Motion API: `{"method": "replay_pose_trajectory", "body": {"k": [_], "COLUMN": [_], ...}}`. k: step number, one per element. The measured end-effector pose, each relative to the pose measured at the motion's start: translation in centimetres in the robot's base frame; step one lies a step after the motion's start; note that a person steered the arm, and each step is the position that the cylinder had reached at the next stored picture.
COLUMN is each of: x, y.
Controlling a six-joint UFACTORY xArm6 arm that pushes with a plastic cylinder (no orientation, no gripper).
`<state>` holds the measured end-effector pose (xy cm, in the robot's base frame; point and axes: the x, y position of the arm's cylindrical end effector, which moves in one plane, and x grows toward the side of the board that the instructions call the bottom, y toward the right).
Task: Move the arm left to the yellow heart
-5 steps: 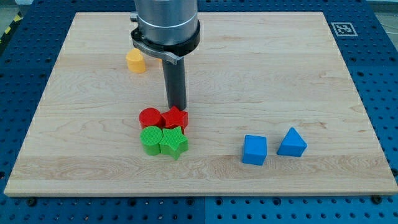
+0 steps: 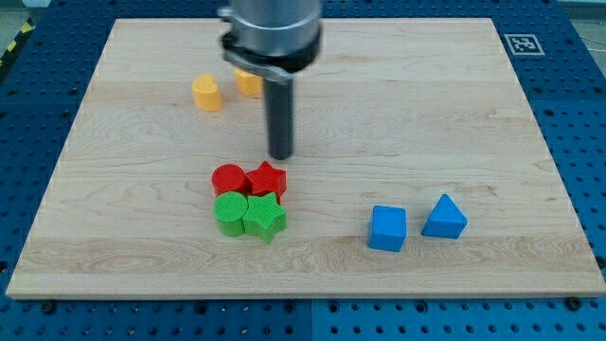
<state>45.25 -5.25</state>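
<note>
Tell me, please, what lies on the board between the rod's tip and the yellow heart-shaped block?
Nothing: in the camera view only bare wood separates my tip from the yellow heart, which sits up and toward the view's left. The red blocks lie below the tip, off that line.

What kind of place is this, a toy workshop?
More likely a robotics lab bench: a wooden board on a blue perforated table, a printed marker tag, and my tip above small blocks.

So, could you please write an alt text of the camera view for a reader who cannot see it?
My tip rests on a wooden board, just above a cluster of two red blocks and two green blocks. Two yellow blocks sit toward the view's upper left, and two blue blocks lie at lower right.
</note>
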Motion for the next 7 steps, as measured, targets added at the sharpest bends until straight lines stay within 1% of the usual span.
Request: {"method": "replay_pose_trajectory", "body": {"k": [2, 5, 7], "x": [-3.6, -3.9, -8.3], "y": [-8.9, -10.4, -13.0]}}
